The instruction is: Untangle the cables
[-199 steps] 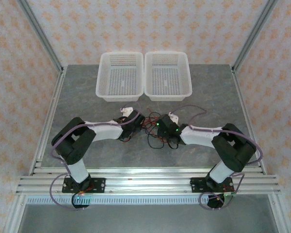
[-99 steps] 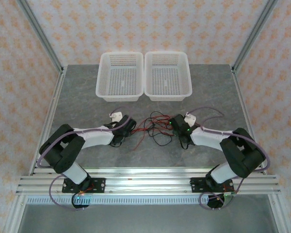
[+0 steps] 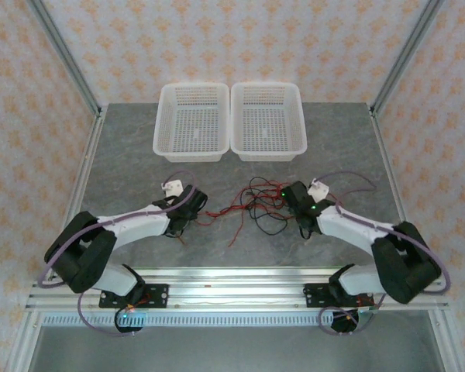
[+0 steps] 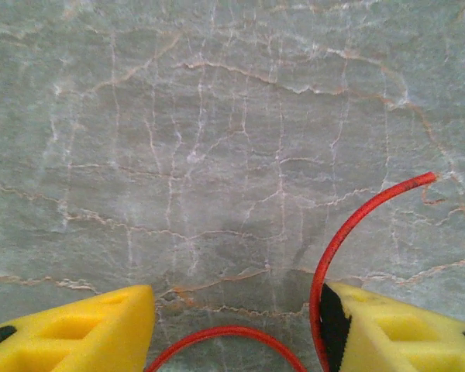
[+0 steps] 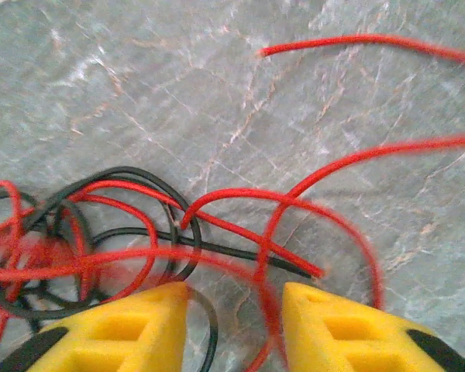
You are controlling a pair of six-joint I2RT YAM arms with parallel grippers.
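Note:
The cables (image 3: 252, 203), thin red and black wires, lie in a loose tangle stretched across the table between my two grippers. My left gripper (image 3: 187, 211) sits at the tangle's left end. In the left wrist view its jaws (image 4: 236, 298) stand wide open, with a red cable (image 4: 349, 229) curving up along the right finger (image 4: 387, 329) and looping between the fingers. My right gripper (image 3: 294, 198) is at the tangle's right end. Its jaws (image 5: 234, 293) are open over red loops (image 5: 294, 203) and a black cable (image 5: 132, 170); a blurred red strand runs through the gap.
Two empty white mesh baskets (image 3: 192, 87) (image 3: 267, 85) stand side by side at the back of the grey marbled table (image 3: 124, 155). Purple arm cables (image 3: 349, 177) arch over each arm. An aluminium rail (image 3: 232, 287) runs along the near edge.
Both arms swung outward, left gripper leftward and right gripper rightward, drawing the tangle wider and flatter. The right jaws have opened further and a red strand is moving between them.

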